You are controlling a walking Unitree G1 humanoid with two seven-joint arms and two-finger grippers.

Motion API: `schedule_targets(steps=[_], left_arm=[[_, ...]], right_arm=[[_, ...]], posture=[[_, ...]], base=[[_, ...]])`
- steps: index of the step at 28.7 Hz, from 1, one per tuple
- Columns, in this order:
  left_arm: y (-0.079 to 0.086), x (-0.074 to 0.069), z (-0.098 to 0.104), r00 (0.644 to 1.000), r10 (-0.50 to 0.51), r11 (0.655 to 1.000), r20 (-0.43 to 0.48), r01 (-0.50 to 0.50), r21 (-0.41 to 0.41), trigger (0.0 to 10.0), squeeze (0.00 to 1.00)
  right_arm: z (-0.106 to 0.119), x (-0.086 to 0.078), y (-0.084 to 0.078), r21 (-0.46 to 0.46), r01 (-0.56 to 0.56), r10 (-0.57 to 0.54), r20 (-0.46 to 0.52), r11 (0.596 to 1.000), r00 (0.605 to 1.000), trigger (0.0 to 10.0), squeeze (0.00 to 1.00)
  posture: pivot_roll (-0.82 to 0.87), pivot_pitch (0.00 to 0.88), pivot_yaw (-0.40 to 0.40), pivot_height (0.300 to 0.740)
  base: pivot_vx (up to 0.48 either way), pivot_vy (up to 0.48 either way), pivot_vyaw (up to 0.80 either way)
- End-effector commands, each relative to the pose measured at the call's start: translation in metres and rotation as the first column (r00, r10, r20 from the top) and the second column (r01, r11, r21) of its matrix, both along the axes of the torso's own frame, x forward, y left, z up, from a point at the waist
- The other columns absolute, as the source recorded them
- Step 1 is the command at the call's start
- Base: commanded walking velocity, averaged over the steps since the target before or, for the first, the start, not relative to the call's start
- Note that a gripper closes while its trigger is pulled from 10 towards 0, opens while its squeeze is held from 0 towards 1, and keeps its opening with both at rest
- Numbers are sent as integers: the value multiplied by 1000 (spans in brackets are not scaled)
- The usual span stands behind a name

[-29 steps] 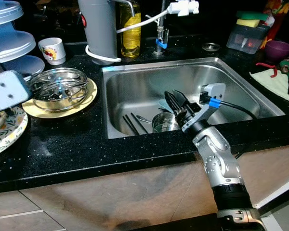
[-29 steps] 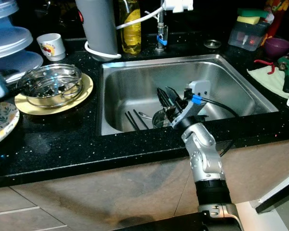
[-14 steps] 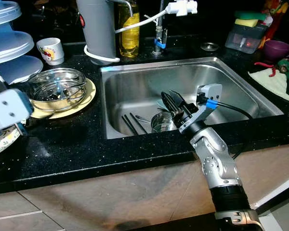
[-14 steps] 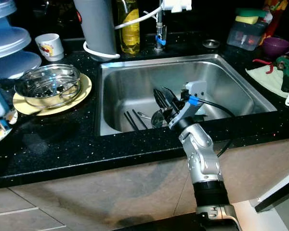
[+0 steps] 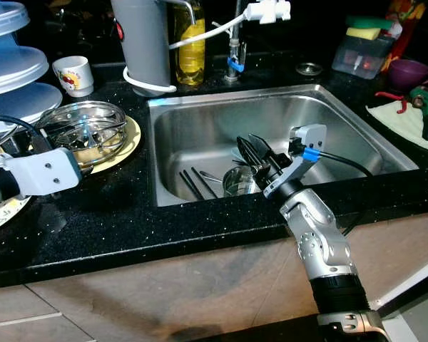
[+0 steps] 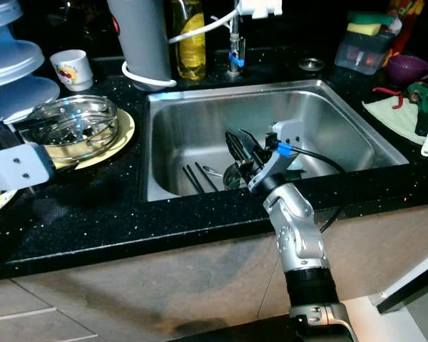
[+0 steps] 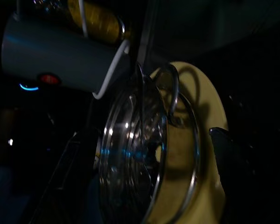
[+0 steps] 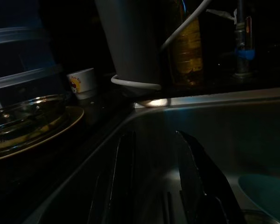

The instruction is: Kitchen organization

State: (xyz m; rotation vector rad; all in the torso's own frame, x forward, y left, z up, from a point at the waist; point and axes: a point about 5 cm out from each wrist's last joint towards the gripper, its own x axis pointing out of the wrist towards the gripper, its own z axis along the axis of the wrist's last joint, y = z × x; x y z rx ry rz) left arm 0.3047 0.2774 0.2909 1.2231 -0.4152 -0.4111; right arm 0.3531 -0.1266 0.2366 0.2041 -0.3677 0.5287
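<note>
A steel bowl point(image 5: 85, 125) holding wire utensils rests on a yellow plate point(image 5: 125, 146) on the black counter, left of the sink point(image 5: 342, 125). My left gripper point(image 5: 93, 142) reaches in from the left, open, one finger point(image 7: 70, 177) on each side of the bowl's rim. My right gripper point(image 5: 255, 152) hangs open inside the sink with nothing between its fingers point(image 8: 200, 186). Below it lie a steel cup point(image 5: 237, 182), dark chopsticks point(image 5: 192, 184), a spoon and a teal dish point(image 8: 266, 191).
A grey cylinder appliance point(image 5: 143, 43), an oil bottle point(image 5: 189, 43), a faucet point(image 5: 233, 53) and a white mug point(image 5: 73, 75) line the back. Stacked plastic lids point(image 5: 14, 64) and a patterned plate point(image 5: 0, 214) sit far left. A sponge box point(image 5: 360, 53), purple cup point(image 5: 410, 71) and cloth point(image 5: 406, 117) sit right.
My left arm has swung in from the far left over the patterned plate, and its fingers now straddle the steel bowl. The right gripper has barely moved.
</note>
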Motion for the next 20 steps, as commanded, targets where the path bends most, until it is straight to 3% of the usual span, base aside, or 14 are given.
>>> schedule_targets(steps=[1, 7, 9, 10, 11, 20], left_arm=[[-7, 6, -6, 1000, -13, 1000, 3, 13, -18, 10000, 0], [-16, 12, -6, 999, -32, 998, 16, 33, -44, 10000, 0], [-20, 14, -5, 999, -46, 998, 22, 47, -52, 2706, 0], [-20, 14, -5, 999, -46, 998, 22, 47, -52, 2706, 0], [-22, 15, -5, 998, -52, 997, 26, 54, -49, 0, 0], [-23, 17, -4, 998, -50, 998, 32, 51, -31, 0, 0]], right_arm=[[-7, 0, 0, -1, 2, -2, -29, 1000, 1000, 10000, 0], [-6, 1, -1, -2, 6, -6, -28, 1000, 1000, 10000, 0], [-5, 1, -2, -2, 9, -9, -26, 1000, 1000, 10000, 0], [-5, 1, -2, -2, 9, -9, -26, 1000, 1000, 10000, 0], [-5, 1, -3, -2, 11, -12, -25, 1000, 1000, 10000, 0], [-5, 1, -4, -5, 13, -13, -28, 1000, 1000, 10000, 0]], posture=[[-25, 161, -4, 740], [-29, 164, -2, 740], [-30, 165, -1, 740], [-30, 165, -1, 740], [-30, 167, -3, 740], [-29, 170, -7, 740]], base=[[0, 0, 0], [0, 0, 0], [0, 0, 0], [0, 0, 0], [0, 0, 0], [0, 0, 0]])
